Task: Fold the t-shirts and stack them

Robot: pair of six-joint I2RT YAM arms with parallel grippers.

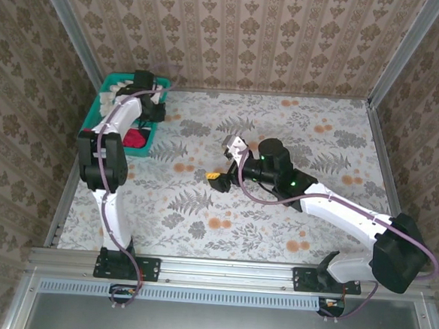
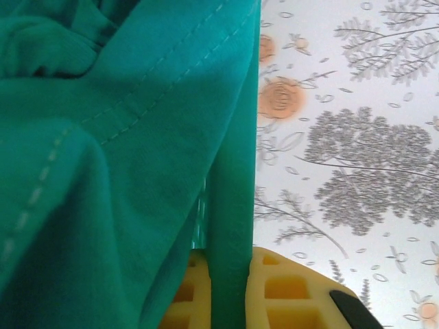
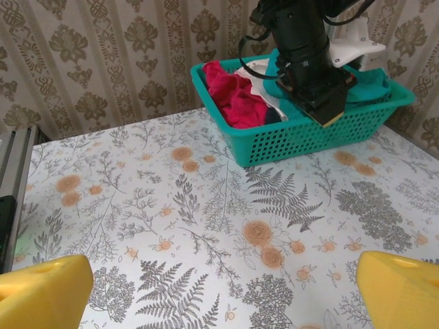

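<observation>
The left gripper (image 2: 230, 301) had reached into the teal mesh basket (image 3: 309, 140) at the far left corner of the table (image 3: 171, 205). Its jaws were nearly together, gripping the basket's rim. In the left wrist view the rim ran down between the yellow fingers (image 2: 288, 295), with the teal t-shirt to its left. The right gripper (image 3: 219, 291) hung over the middle of the table with its jaws wide apart and nothing in them.

The shirt looked light, limp and soft. It would probably sag and trail from a single pinch rather than keep any shape. It was not fragile, though it might catch on the basket's rim or drag its neighbours along. A stitched seam crossed the cloth near the grip, and a hem or shoulder of that kind seemed the firmer place to hold.

The red t-shirt (image 3: 233, 96) and the white t-shirt (image 3: 264, 86) lay crumpled in the same basket, touching the teal one. It was unclear how many shirts lay underneath.
</observation>
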